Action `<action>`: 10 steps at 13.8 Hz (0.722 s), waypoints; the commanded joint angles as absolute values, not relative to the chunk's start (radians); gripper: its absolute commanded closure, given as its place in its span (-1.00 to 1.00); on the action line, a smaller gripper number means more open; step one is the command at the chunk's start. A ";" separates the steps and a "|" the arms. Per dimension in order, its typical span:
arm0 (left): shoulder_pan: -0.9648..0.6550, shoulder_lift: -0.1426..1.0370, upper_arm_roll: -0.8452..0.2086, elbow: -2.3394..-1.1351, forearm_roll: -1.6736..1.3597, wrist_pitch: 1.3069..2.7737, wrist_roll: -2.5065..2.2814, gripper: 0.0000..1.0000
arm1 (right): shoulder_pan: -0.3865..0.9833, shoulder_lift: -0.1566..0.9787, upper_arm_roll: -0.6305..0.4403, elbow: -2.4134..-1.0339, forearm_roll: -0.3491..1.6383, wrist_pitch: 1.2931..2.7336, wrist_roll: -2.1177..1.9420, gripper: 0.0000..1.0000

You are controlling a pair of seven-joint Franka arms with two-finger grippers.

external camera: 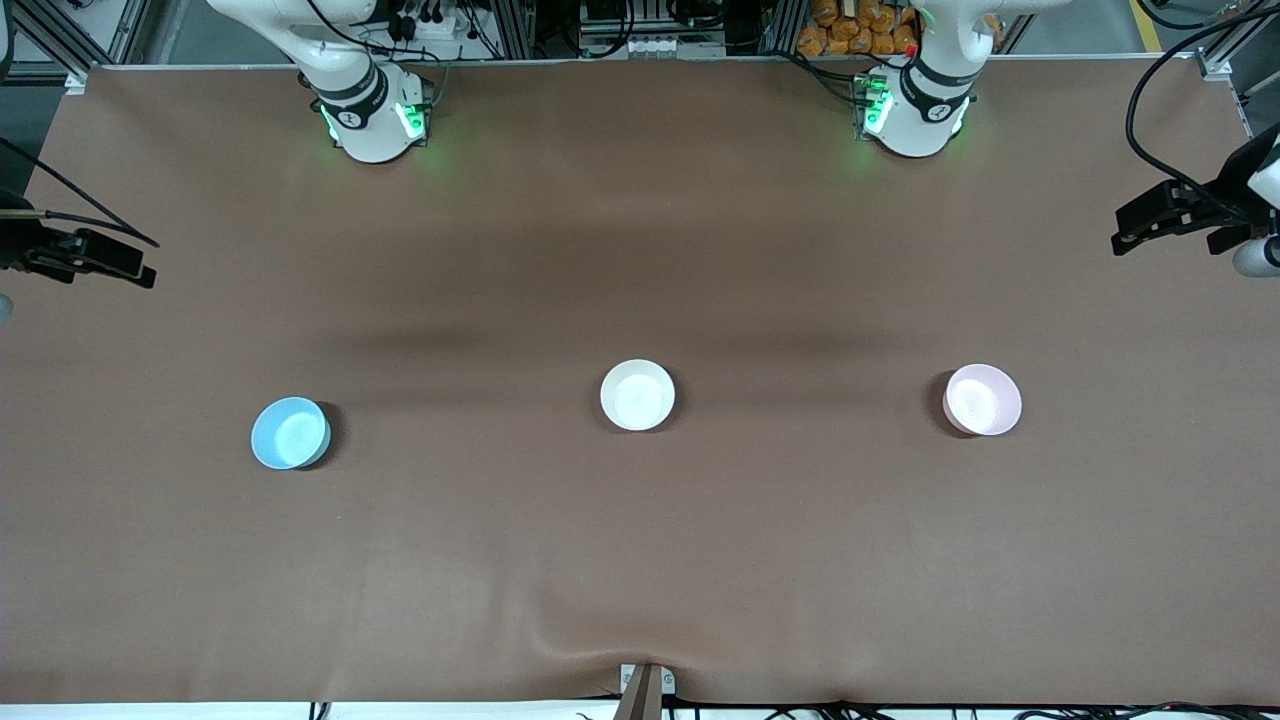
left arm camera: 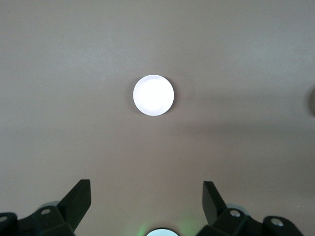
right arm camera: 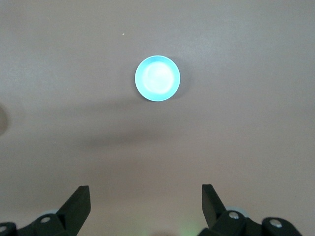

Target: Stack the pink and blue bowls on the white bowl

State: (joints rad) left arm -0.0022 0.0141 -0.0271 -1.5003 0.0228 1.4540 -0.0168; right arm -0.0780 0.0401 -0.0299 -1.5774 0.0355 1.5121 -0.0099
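The white bowl (external camera: 637,395) is set upright, mouth up, mid-table, between the blue bowl (external camera: 290,433) toward the right arm's end and the pink bowl (external camera: 983,400) toward the left arm's. Nothing is stacked. The left gripper (left arm camera: 146,202) and right gripper (right arm camera: 145,202) are held high, jaws spread, empty.

My table (external camera: 640,560) is covered edge to edge with a brown cloth (external camera: 500,250), matte and mostly flat. I see a soft wrinkle (external camera: 600,625) in it close to the front camera's edge, fanning out from a small metal bracket (external camera: 646,682) that sits at the middle of that edge. Black cables (external camera: 900,712) trail along the same edge, off the cloth. Above the table's top edge stands my aluminium framing (external camera: 90,40), with a bundle of black wires (external camera: 420,20) and a pile of orange things (external camera: 860,28) I cannot make out. A yellow line (external camera: 1150,25) marks the grey floor
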 commanded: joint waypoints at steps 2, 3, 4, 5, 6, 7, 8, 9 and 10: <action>0.012 0.023 -0.026 -1.482 0.008 1.453 0.002 -1.00 | -0.091 0.031 -0.023 -1.580 0.031 1.538 -0.028 -1.00; 0.014 0.025 -0.026 -1.482 0.003 1.453 0.002 -1.00 | -0.087 0.029 -0.023 -1.580 0.031 1.539 -0.028 -1.00; 0.014 0.028 -0.026 -1.483 0.005 1.453 0.002 -1.00 | -0.086 0.029 -0.023 -1.580 0.031 1.537 -0.029 -1.00; 0.017 0.035 -0.026 -1.485 0.002 1.453 0.002 -1.00 | -0.086 0.029 -0.023 -1.580 0.031 1.537 -0.029 -1.00; 0.028 0.043 -0.025 -1.485 -0.002 1.453 0.005 -1.00 | -0.086 0.029 -0.023 -1.582 0.031 1.539 -0.031 -1.00; 0.035 0.057 -0.025 -1.488 -0.003 1.453 0.009 -1.00 | -0.086 0.029 -0.023 -1.589 0.031 1.540 -0.037 -1.00; 0.035 0.069 -0.025 -1.491 -0.003 1.453 0.017 -1.00 | -0.086 0.029 -0.023 -1.597 0.031 1.549 -0.037 -1.00; 0.038 0.086 -0.025 -1.494 -0.005 1.453 0.018 -1.00 | -0.086 0.029 -0.023 -1.601 0.031 1.555 -0.037 -1.00; 0.041 0.101 -0.025 -1.502 -0.009 1.454 0.021 -1.00 | -0.087 0.032 -0.025 -1.603 0.031 1.560 -0.037 -1.00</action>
